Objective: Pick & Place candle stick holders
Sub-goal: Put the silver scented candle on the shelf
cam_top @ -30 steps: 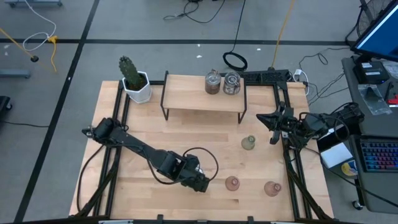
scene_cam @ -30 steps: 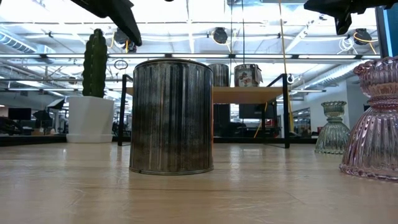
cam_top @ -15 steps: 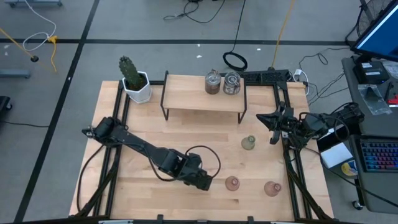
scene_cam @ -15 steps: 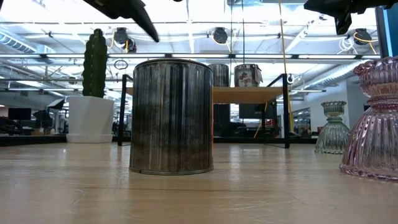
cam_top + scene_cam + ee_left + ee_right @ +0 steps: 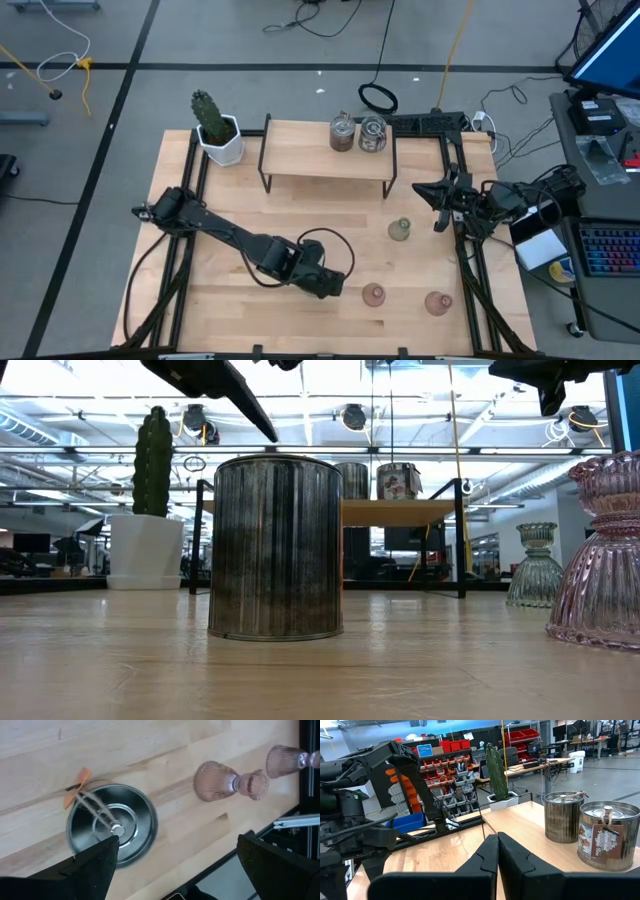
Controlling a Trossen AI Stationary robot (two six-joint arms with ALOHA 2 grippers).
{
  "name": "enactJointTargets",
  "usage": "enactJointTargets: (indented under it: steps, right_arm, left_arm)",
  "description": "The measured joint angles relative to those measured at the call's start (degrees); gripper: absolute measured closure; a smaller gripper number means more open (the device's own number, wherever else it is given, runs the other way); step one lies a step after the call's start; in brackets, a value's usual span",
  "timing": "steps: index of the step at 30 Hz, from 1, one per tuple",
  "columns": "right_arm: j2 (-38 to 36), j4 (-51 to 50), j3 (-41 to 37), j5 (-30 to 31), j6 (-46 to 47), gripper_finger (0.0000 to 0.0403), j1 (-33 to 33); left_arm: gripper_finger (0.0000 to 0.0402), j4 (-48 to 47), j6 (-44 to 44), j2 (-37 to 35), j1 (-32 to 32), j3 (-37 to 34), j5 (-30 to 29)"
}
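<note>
One round silvery holder (image 5: 275,548) stands on its base near the table's front middle; the left wrist view shows it from above (image 5: 112,822). My left gripper (image 5: 325,281) hangs open just above it, touching nothing, its fingers (image 5: 95,865) wide apart. Two more silvery holders (image 5: 358,133) stand on the shelf. The pale green holder (image 5: 400,230) and two pink holders (image 5: 373,294) (image 5: 437,302) stand on the table at the right. My right gripper (image 5: 497,851) is shut and empty at the table's right edge (image 5: 432,192).
A black-framed wooden shelf (image 5: 325,160) stands at the far middle. A cactus in a white pot (image 5: 217,128) stands at the far left corner. An orange tag (image 5: 77,785) hangs on the silvery holder's rim. Bare wood lies left of my left arm.
My left gripper has gone a little toward the table's right edge and slightly far, staying open above the silvery holder. The holder has not moved.
</note>
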Motion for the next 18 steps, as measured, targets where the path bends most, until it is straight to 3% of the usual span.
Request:
enactJointTargets:
  steps: [18]
  right_arm:
    - [0.0, 0.0, 0.0, 0.0, -0.17, 0.0403, 0.01]
  left_arm:
    - [0.0002, -8.11, 0.16, 0.0, 1.23, 0.01, 5.11]
